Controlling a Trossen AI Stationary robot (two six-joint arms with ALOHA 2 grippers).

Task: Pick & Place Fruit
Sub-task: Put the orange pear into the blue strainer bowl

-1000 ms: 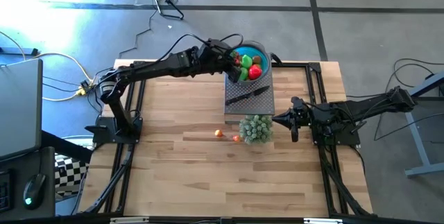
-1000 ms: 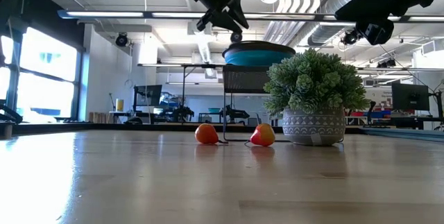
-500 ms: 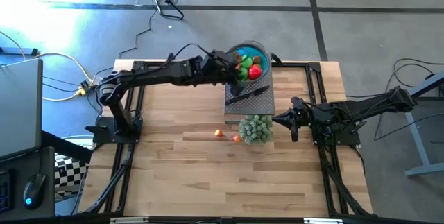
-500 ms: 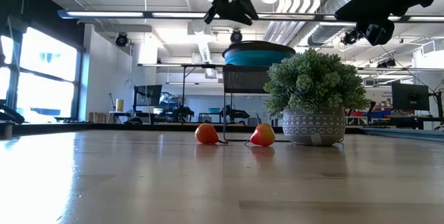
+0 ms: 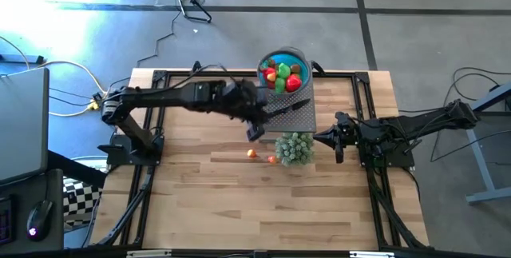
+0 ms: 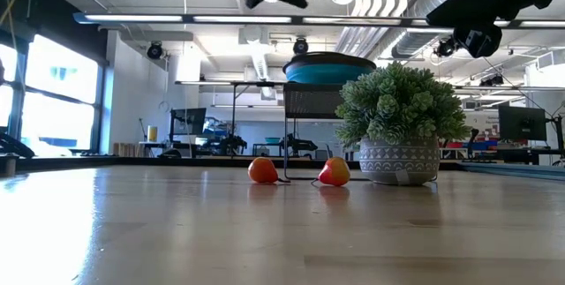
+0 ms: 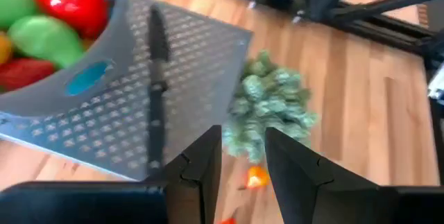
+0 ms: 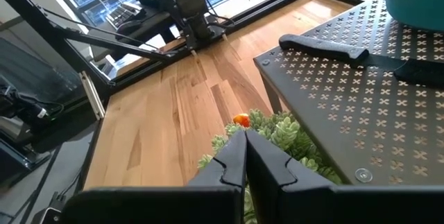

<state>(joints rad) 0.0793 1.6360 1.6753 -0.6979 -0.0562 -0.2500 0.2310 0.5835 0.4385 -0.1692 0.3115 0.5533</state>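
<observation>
Several toy fruits (image 5: 284, 74), red, green and orange, lie in the blue bowl (image 5: 267, 57) at the far end of a grey perforated stand (image 5: 297, 116). Two small orange-red fruits (image 5: 251, 153) (image 5: 271, 159) rest on the wooden table, also in the low view (image 6: 262, 170) (image 6: 334, 171). My left gripper (image 5: 255, 132) hangs open in the air beside the stand's near left corner, above and just behind the two fruits; between its fingers (image 7: 243, 135) there is nothing. My right gripper (image 5: 317, 138) waits shut to the right of the potted plant (image 5: 294, 148).
A black-handled knife (image 5: 281, 111) lies on the stand in front of the bowl. The bushy green plant in its patterned pot (image 6: 399, 160) stands just right of the loose fruits. Black frame rails (image 5: 160, 106) run along the table's left and right sides.
My left gripper has swung away from over the blue bowl toward the table's near edge and a little left, tipping and rolling as it went. It now hangs beside the stand's near left corner. The gap between its fingers is unchanged.
</observation>
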